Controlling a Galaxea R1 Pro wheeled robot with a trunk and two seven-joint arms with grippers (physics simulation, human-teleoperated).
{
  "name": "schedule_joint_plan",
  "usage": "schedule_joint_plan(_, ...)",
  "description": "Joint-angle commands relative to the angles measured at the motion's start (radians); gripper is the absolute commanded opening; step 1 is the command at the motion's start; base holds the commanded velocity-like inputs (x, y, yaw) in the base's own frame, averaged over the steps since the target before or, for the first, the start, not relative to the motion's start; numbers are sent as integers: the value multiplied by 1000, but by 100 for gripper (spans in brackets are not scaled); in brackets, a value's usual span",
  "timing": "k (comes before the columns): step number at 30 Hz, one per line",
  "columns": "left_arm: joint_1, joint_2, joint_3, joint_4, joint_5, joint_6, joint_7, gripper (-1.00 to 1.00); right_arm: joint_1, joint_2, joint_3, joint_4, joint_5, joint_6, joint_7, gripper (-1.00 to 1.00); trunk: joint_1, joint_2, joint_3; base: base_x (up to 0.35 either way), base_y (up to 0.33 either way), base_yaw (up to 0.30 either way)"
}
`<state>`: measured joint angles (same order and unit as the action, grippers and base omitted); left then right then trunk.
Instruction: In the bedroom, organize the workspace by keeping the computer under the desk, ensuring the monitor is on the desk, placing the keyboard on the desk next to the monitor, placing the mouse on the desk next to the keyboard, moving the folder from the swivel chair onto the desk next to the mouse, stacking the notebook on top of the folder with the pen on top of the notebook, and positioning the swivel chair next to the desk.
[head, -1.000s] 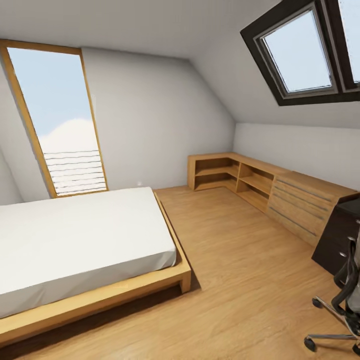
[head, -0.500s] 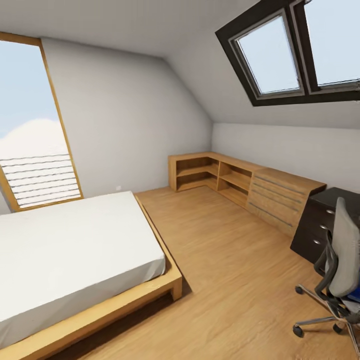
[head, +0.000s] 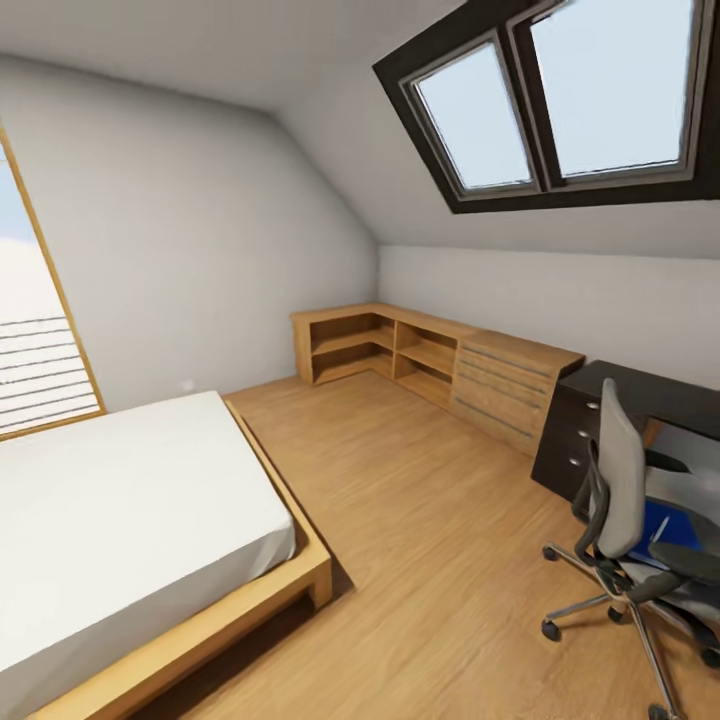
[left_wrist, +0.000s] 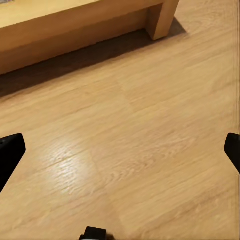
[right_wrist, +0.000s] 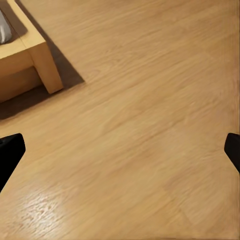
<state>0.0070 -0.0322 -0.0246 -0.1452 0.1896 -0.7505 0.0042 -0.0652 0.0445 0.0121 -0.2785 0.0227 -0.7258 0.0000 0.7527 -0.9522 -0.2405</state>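
A: Any writing, brand marks or labels to read?

B: None legible. The head view takes in an attic bedroom: the bed (head: 130, 520) with its white mattress at the left, a light wooden shelf unit (head: 380, 345) running along the far wall into a wooden chest (head: 510, 385) with long bar handles.

A: And the task's things?

B: The black desk (head: 625, 400) stands at the right, just past the chest, its drawer unit with round silver knobs facing the room. The swivel chair (head: 625, 500) stands just in front of it on the wooden floor (head: 420, 560), grey back towards the room. The blue folder (head: 655, 525) lies on its seat, with what looks like a thin white pen (head: 657, 532) on it; too small to be sure.

A: What do the wrist cameras add?

B: The floor from close up. The left wrist view shows the bed frame's base and one corner leg; the right wrist view shows a bed leg and a sliver of mattress.

A: The claws?

B: The left gripper (left_wrist: 120, 152) has its dark fingertips at opposite edges of its picture, spread wide over bare floor. The right gripper (right_wrist: 120, 152) is likewise spread apart, holding nothing.
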Motion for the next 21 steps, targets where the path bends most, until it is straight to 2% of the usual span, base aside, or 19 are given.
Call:
schedule_joint_plan(1, 1, 0, -3, -2, 5, -1, 0, 100, -1, 0, 0, 1, 2, -3, 0, 100, 0, -1, -1, 1, 1, -299)
schedule_joint_plan(12, 1, 0, -3, -2, 5, -1, 2, 100, -1, 0, 0, 1, 7, -3, 0, 100, 0, -1, -1, 0, 9, -299)
schedule_joint_plan(21, 1, 0, -3, -2, 6, -1, 2, 100, -1, 0, 0, 1, 8, -3, 0, 100, 0, -1, -1, 0, 223, -299)
